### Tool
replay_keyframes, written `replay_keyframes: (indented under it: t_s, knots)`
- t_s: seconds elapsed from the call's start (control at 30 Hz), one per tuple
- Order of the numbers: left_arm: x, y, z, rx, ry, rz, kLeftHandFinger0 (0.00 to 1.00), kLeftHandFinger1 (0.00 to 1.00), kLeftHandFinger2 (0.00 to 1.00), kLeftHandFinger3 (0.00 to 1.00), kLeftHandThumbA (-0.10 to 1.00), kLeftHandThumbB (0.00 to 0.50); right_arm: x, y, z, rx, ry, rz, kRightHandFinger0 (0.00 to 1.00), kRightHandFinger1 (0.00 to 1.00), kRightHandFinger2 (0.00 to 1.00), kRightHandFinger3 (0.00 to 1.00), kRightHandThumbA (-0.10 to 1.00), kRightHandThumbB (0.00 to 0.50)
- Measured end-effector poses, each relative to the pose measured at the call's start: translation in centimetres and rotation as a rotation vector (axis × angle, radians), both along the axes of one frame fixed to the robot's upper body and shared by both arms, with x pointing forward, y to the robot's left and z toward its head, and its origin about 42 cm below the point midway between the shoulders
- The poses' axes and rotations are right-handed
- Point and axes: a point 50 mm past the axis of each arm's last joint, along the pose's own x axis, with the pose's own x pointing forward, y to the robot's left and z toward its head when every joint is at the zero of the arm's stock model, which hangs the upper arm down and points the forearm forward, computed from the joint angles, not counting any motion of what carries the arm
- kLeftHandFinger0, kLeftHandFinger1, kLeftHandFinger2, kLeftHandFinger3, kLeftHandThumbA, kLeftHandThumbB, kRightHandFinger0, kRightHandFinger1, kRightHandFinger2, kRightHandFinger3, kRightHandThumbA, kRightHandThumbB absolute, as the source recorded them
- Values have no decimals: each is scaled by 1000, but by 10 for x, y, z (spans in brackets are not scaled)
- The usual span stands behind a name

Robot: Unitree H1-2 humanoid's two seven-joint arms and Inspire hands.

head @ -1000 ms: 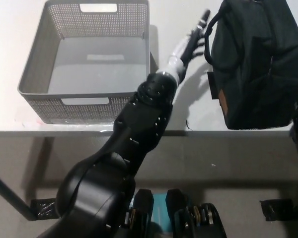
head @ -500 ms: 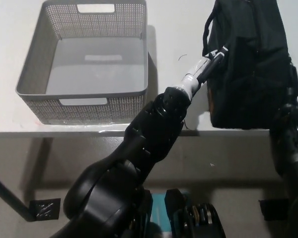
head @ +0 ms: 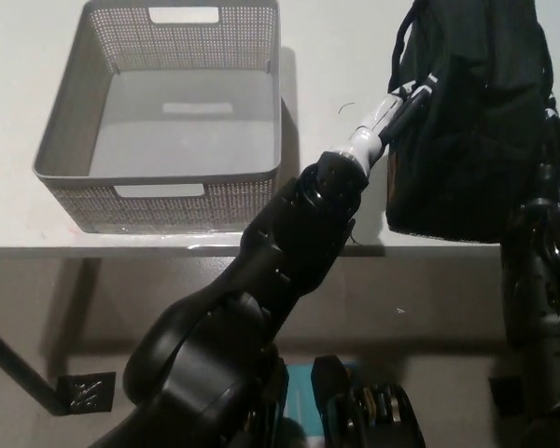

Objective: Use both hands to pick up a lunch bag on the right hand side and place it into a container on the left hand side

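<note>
The black lunch bag [head: 471,112] stands at the right of the white table [head: 331,56], squeezed between my two hands. My white left hand [head: 399,105] presses flat against its left side, just below the carry strap. My black right hand [head: 547,154] lies against the bag's right side and hardly stands out from the dark fabric. The bag's bottom reaches the table's front edge. The grey mesh container [head: 159,173] sits at the left with nothing in it.
My bulky left arm [head: 289,243] crosses the picture between container and bag. The table's front edge [head: 121,247] runs just below the container, with the floor beneath it. A strip of bare tabletop separates container and bag.
My left hand went from open beside the strap to pressed on the bag's side. My right arm came in at the right. The bag is narrower and has shifted slightly left.
</note>
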Motion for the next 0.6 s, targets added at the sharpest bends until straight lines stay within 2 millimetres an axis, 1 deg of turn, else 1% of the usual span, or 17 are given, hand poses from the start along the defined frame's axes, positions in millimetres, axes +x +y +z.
replay_keyframes:
  t_s: [0.03, 0.1, 0.13, 0.27, 0.33, 0.4, 0.43, 0.47, 0.5, 0.53, 0.57, 0.6]
  knots:
    - [0, 0, 1, 1, 0, 0, 1000, 1000, 1000, 1000, 1000, 230, 0, 1, 1, 4, 3, -3, 1000, 1000, 1000, 1000, 1000, 111]
    - [0, 0, 1, 2, 2, 1, 1000, 1000, 1000, 1000, 1000, 236, 0, 1, 1, 10, 10, -7, 1000, 1000, 1000, 1000, 1000, 107]
    - [0, 0, 1, 3, 4, 1, 1000, 1000, 1000, 1000, 1000, 233, 1, 3, 1, 18, 17, -9, 1000, 1000, 1000, 1000, 1000, 119]
    - [2, 2, 4, 0, 6, 2, 1000, 1000, 1000, 1000, 1000, 233, 3, 6, 5, 30, 28, -16, 1000, 1000, 1000, 1000, 1000, 124]
    - [4, 2, 10, -3, 2, 4, 1000, 1000, 1000, 1000, 1000, 227, 6, 8, 11, 32, 24, -19, 1000, 1000, 1000, 1000, 1000, 134]
    - [6, 3, 16, -8, -4, 5, 1000, 1000, 1000, 1000, 1000, 226, 9, 9, 18, 33, 16, -19, 1000, 1000, 1000, 1000, 1000, 132]
    - [7, 3, 19, -10, -7, 5, 1000, 1000, 1000, 1000, 1000, 228, 10, 10, 21, 34, 13, -19, 1000, 1000, 1000, 1000, 1000, 105]
    - [9, 3, 25, -13, -16, 5, 1000, 1000, 1000, 1000, 1000, 228, 13, 11, 26, 34, 8, -18, 1000, 1000, 1000, 1000, 1000, 66]
    - [11, 4, 31, -17, -25, 7, 1000, 1000, 1000, 1000, 1000, 225, 15, 11, 33, 33, -1, -17, 1000, 1000, 1000, 1000, 1000, 60]
    - [12, 5, 35, -17, -32, 8, 1000, 1000, 1000, 1000, 1000, 217, 17, 11, 38, 33, -7, -17, 1000, 1000, 1000, 1000, 1000, 36]
    - [14, 5, 39, -16, -40, 9, 1000, 1000, 1000, 1000, 1000, 230, 19, 11, 42, 33, -15, -16, 1000, 1000, 1000, 1000, 1000, 15]
    - [16, 6, 47, -17, -54, 10, 1000, 1000, 1000, 1000, 1000, 246, 22, 11, 51, 34, -28, -15, 1000, 1000, 1000, 1000, 1000, 14]
